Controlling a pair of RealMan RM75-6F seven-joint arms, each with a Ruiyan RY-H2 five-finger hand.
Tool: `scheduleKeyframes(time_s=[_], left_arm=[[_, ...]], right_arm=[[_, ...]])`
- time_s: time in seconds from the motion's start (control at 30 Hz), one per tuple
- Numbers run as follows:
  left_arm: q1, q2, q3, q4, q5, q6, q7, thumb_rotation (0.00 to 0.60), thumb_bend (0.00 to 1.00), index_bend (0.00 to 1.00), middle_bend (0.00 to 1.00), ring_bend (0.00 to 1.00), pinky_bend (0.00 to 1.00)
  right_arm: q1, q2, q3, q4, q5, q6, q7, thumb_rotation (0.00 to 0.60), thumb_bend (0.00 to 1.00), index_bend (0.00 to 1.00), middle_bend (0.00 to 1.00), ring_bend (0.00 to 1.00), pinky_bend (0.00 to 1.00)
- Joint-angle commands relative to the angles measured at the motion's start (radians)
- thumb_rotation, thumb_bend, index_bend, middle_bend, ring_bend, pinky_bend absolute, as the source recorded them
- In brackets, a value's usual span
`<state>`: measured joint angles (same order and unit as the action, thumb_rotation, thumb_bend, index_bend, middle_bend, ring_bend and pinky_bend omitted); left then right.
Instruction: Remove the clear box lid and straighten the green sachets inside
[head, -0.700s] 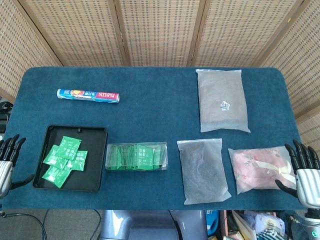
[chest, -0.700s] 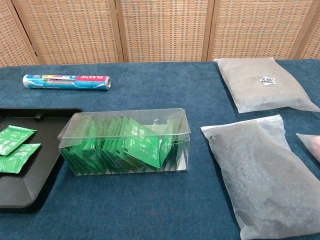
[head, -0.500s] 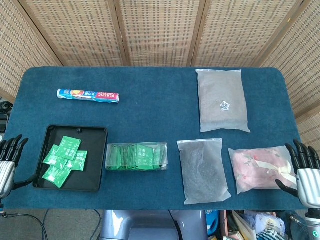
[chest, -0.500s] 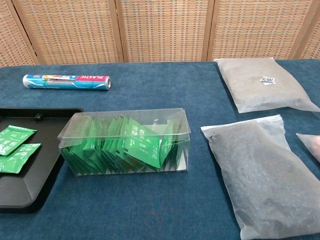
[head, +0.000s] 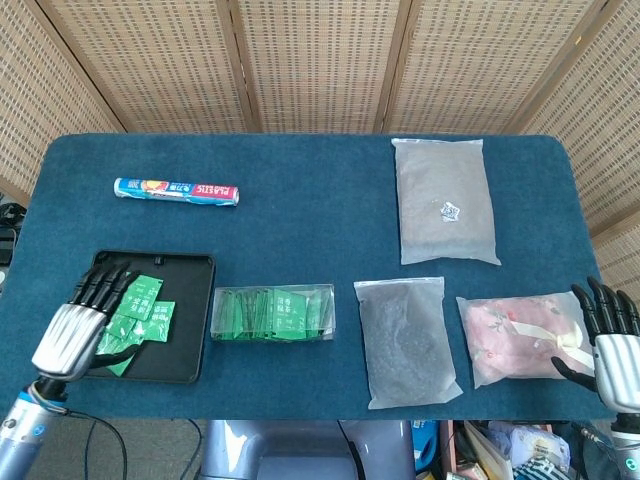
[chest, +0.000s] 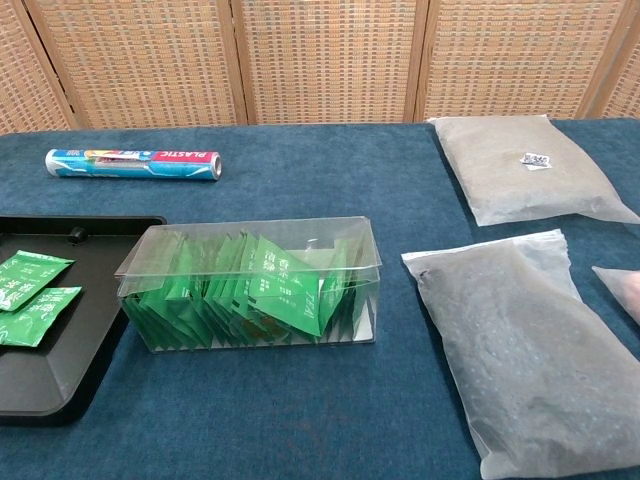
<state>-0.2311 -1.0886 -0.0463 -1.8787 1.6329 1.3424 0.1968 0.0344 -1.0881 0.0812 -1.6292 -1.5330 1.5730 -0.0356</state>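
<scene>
A clear box (head: 272, 313) (chest: 250, 283) stands at the front middle of the blue table with its clear lid (chest: 252, 245) still on top. Green sachets (chest: 285, 290) fill it, leaning unevenly. My left hand (head: 82, 322) hovers over the front left part of the black tray (head: 190, 330), fingers spread and holding nothing, left of the box. At the front right corner, beside the pink bag (head: 520, 336), my right hand (head: 611, 345) is held open with fingers apart. Neither hand shows in the chest view.
The black tray (chest: 60, 385) holds several loose green sachets (head: 140, 308). A plastic-wrap roll (head: 176, 190) lies at the back left. One grey bag (head: 444, 200) lies at the back right, another (head: 406, 341) just right of the box.
My left hand has moved right from the table's left edge to over the black tray. The right hand, box and lid have not moved.
</scene>
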Motion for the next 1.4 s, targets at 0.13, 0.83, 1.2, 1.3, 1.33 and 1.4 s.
scheduleKeyframes(time_s=[0.13, 0.83, 1.2, 1.3, 1.33, 1.4], left_arm=[[-0.164, -0.069, -0.064, -0.159, -0.180, -0.245, 0.236, 0.600, 0.16, 0.15, 0.00, 0.00, 0.00], [-0.426, -0.366, -0.185, -0.115, -0.691, -0.287, 0.606, 0.600, 0.16, 0.30, 0.00, 0.00, 0.00], [-0.509, -0.402, -0.172, -0.103, -0.820, -0.259, 0.643, 0.600, 0.16, 0.30, 0.00, 0.00, 0.00], [-0.521, -0.406, -0.166, -0.098, -0.836, -0.252, 0.639, 0.600, 0.20, 0.30, 0.00, 0.00, 0.00], [-0.524, -0.407, -0.165, -0.097, -0.841, -0.250, 0.635, 0.600, 0.21, 0.30, 0.00, 0.00, 0.00], [-0.532, -0.408, -0.160, -0.093, -0.849, -0.246, 0.628, 0.600, 0.23, 0.30, 0.00, 0.00, 0.00]], right_arm=[[0.001, 0.000, -0.002, -0.001, -0.001, -0.005, 0.000, 0.600, 0.00, 0.00, 0.00, 0.00, 0.00], [0.010, -0.006, -0.002, 0.007, 0.019, -0.035, -0.006, 0.600, 0.00, 0.00, 0.00, 0.00, 0.00], [0.013, -0.002, 0.005, 0.018, 0.038, -0.047, 0.018, 0.600, 0.00, 0.00, 0.00, 0.00, 0.00], [0.013, -0.002, 0.005, 0.020, 0.039, -0.048, 0.022, 0.600, 0.00, 0.00, 0.00, 0.00, 0.00], [0.013, -0.001, 0.005, 0.021, 0.038, -0.048, 0.023, 0.600, 0.00, 0.00, 0.00, 0.00, 0.00], [0.013, -0.001, 0.005, 0.021, 0.039, -0.048, 0.024, 0.600, 0.00, 0.00, 0.00, 0.00, 0.00]])
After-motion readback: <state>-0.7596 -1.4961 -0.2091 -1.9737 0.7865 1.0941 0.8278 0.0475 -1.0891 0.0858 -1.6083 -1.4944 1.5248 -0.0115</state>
